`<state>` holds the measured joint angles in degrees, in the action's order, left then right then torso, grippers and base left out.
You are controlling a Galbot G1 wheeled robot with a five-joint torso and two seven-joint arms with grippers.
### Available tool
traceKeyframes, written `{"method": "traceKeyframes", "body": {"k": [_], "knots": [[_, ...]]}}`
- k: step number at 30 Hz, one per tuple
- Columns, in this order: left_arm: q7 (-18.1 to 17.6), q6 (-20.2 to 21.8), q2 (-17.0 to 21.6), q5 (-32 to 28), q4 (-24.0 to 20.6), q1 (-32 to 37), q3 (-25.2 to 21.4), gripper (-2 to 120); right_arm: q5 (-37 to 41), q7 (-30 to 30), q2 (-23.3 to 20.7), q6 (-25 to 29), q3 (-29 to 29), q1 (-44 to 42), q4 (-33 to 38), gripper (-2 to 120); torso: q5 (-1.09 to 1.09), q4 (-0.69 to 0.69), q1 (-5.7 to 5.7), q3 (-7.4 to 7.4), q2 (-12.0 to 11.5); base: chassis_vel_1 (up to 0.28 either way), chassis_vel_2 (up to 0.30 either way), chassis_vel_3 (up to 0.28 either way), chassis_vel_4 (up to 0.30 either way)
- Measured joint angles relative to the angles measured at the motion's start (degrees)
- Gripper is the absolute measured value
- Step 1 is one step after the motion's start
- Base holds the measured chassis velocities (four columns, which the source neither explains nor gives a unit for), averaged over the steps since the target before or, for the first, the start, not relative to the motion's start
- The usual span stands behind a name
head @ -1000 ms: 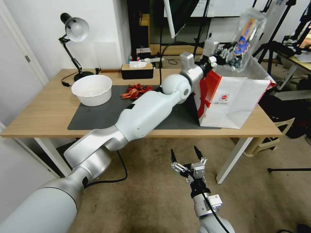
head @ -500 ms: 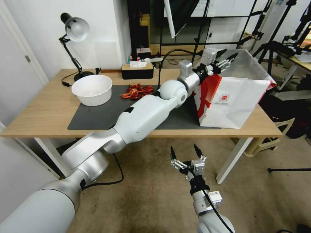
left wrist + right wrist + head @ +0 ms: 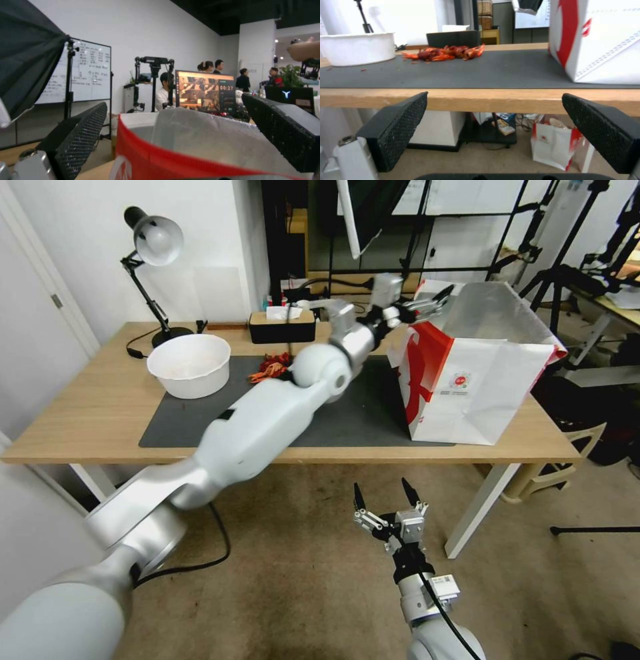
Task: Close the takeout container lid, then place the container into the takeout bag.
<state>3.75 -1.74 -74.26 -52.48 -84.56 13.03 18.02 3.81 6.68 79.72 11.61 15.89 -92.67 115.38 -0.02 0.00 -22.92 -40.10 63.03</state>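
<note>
on the wooden surface [image 3: 87,407], the takeout bag [image 3: 480,380] stands far right. the left hand [image 3: 427,303], spread and empty, has pulled back left from its mouth; container likely dropped inside, unseen. right hand [image 3: 387,500] hangs spread below.

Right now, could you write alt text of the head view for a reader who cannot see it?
The left tool is open, at the left top edge of the takeout bag, which stands on a wooden table. A white bowl, red crayfish shells, a tissue box and a desk lamp are also there. The right tool waits open, low before the table.
</note>
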Motion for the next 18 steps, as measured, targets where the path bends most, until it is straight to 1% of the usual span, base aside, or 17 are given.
{"method": "traceKeyframes", "body": {"k": [1,2,3,4,5,6,7,8,9,10,11,12,13,16,17,18], "knots": [[-0.5,0.27,1.22,0.23,-2.31,2.31,-1.17,100,0.01,0.0,0.0,0.0,0.45,-0.16,0.36,100,0.01,-0.01,0.0,0.0,0.0,0.0,0.0,0.0,0.0],[-0.5,0.27,1.22,0.23,-2.31,2.31,-1.17,100,0.01,0.0,0.0,0.0,0.45,-0.16,0.36,100,0.01,-0.01,0.0,0.0,0.0,0.0,0.0,0.0,0.0],[-0.73,0.38,2.06,0.47,-3.68,4.04,-2.16,100,0.01,-0.02,0.03,0.0,0.78,-0.29,0.62,100,0.01,-0.02,0.0,0.0,0.0,0.0,0.0,0.0,0.0],[-1.04,0.49,3.74,1.38,-6.26,7.72,-4.41,100,-0.08,-0.06,0.14,0.0,1.41,-0.54,1.1,100,0.01,-0.01,0.0,0.0,0.0,0.0,0.0,0.0,0.0],[-1.11,0.5,4.82,2.18,-7.85,10.52,-6.04,100,-0.23,-0.07,0.26,0.04,1.94,-0.72,1.47,100,0.01,-0.01,0.0,0.0,0.0,0.0,0.0,0.0,0.0],[-1.11,0.5,4.82,2.18,-7.85,10.52,-6.04,100,-0.23,-0.07,0.26,0.04,1.94,-0.72,1.47,100,0.01,-0.01,0.0,0.0,0.0,0.0,0.0,0.0,0.0],[-1.11,0.49,5.51,2.67,-8.82,12.22,-6.95,100,-0.3,-0.07,0.3,0.07,2.24,-0.85,1.66,100,0.0,0.0,0.0,0.0,0.0,0.0,0.0,0.0,0.0],[-1.12,0.28,7.29,3.85,-11.25,16.85,-9.35,100,-0.45,-0.07,0.41,0.18,3.02,-1.2,2.09,100,0.0,0.01,0.0,0.0,0.0,0.0,0.0,0.0,0.0],[-1.1,0.08,7.83,4.32,-12.18,18.65,-10.27,100,-0.49,-0.08,0.41,0.26,3.31,-1.32,2.23,100,0.0,0.01,0.0,0.0,0.0,0.0,0.0,0.0,0.0],[-1.1,0.08,7.83,4.32,-12.18,18.65,-10.27,100,-0.49,-0.08,0.41,0.26,3.31,-1.32,2.23,100,0.0,0.01,0.0,0.0,0.0,0.0,0.0,0.0,0.0],[-0.93,-0.73,9.29,6.08,-14.72,24.38,-13.22,100,-0.7,-0.08,0.37,0.59,4.21,-1.56,2.61,100,0.0,0.0,0.0,0.01,0.0,0.0,0.0,0.0,0.0],[-0.71,-1.17,9.97,7.21,-15.91,27.56,-15.08,100,-0.77,-0.06,0.18,0.73,4.68,-1.67,2.85,100,0.0,0.0,0.0,0.0,0.0,0.0,0.0,0.0,0.0],[-0.71,-1.17,9.97,7.21,-15.91,27.56,-15.08,100,-0.77,-0.06,0.18,0.73,4.68,-1.67,2.85,100,0.0,0.0,0.0,0.0,0.0,0.0,0.0,0.0,0.0],[-0.64,-3.26,11.32,11.87,-18.52,37.24,-21.42,100,-0.91,0.23,-0.51,0.81,5.29,-1.72,3.68,100,0.0,0.0,0.01,0.0,0.0,0.0,0.0,0.0,0.0],[-0.64,-3.26,11.32,11.87,-18.52,37.24,-21.42,100,-0.91,0.23,-0.51,0.81,5.29,-1.72,3.68,100,0.0,0.0,0.01,0.0,0.0,0.0,0.0,0.0,0.0],[-1.37,-3.87,11.57,13.77,-19.28,39.86,-23.38,100,-1.05,0.42,-0.71,0.76,5.35,-1.64,3.85,100,0.02,-0.02,0.01,0.01,0.0,0.0,0.0,0.0,0.0]]}}
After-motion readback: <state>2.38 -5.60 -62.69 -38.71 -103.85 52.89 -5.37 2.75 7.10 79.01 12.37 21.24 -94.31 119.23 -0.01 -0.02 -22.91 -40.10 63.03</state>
